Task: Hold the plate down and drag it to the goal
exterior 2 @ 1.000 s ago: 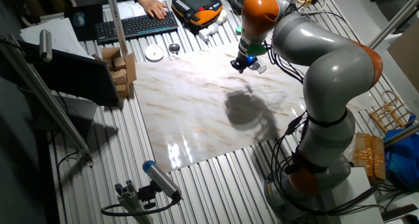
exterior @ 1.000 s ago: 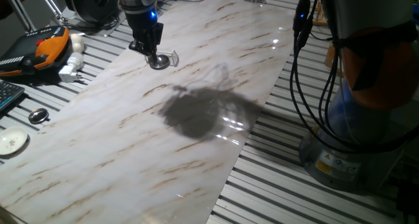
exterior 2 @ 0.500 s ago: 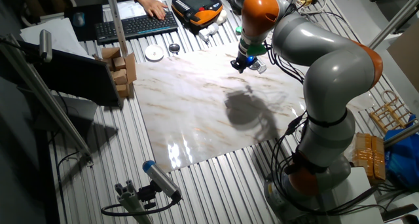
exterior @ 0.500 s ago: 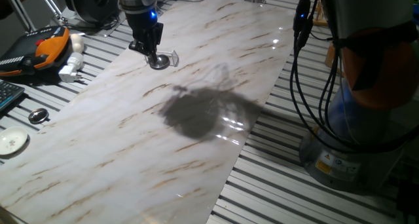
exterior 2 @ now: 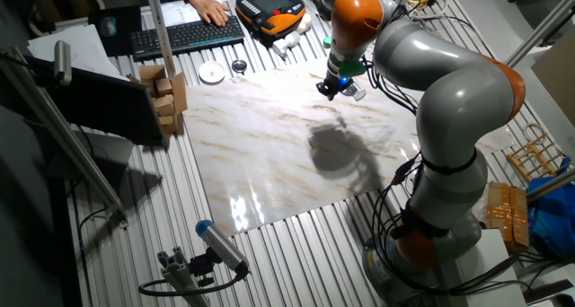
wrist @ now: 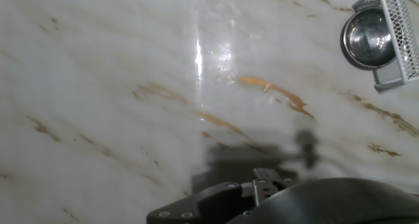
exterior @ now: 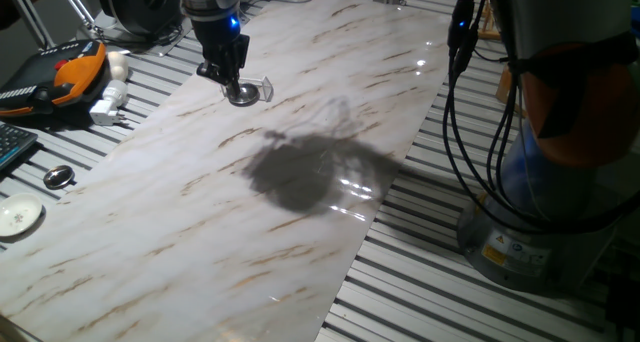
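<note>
The plate [exterior: 243,95], a small shiny silver dish, lies on the marble board [exterior: 250,222] near its far left edge. It rests against the goal [exterior: 263,85], a white mesh bracket. In the hand view the plate [wrist: 366,37] sits at the top right, nested inside the walls of the goal [wrist: 395,34]. My gripper [exterior: 233,82] stands high above the board, off to one side of the plate, with its fingers together and nothing between them. The tip does not touch the plate. The other fixed view shows the gripper [exterior 2: 330,86] beside the goal [exterior 2: 356,92].
Off the board's left side lie a flat white disc [exterior: 18,216], a small dark-centred metal disc [exterior: 58,177], a white adapter [exterior: 108,106] and an orange pendant [exterior: 72,70]. Cardboard boxes [exterior 2: 167,93] and a keyboard [exterior 2: 184,34] stand beyond. The robot base [exterior: 560,132] and cables are at the right.
</note>
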Controlling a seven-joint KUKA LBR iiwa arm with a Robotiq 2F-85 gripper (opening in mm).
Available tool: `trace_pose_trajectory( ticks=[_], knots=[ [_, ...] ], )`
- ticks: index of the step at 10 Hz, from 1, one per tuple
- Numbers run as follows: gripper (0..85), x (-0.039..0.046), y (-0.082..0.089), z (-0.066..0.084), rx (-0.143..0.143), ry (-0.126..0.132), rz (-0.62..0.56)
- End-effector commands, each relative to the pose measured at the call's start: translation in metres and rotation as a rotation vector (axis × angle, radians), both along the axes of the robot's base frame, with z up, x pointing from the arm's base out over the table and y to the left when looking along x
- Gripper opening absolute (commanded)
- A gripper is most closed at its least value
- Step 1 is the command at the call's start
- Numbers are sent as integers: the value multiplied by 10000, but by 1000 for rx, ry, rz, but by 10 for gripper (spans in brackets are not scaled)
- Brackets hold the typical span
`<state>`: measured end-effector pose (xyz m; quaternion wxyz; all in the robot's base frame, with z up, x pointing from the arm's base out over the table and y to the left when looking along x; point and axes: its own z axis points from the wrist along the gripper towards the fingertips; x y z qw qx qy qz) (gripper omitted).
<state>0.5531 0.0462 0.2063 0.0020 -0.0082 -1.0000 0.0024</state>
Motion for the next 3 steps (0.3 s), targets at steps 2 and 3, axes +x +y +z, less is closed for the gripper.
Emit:
trace_pose_trajectory(
  ticks=[2, 3],
  knots=[
    [0, -4, 1, 2, -1, 0, 2],
    [0, 3, -5, 4, 0, 0, 2]
  ],
)
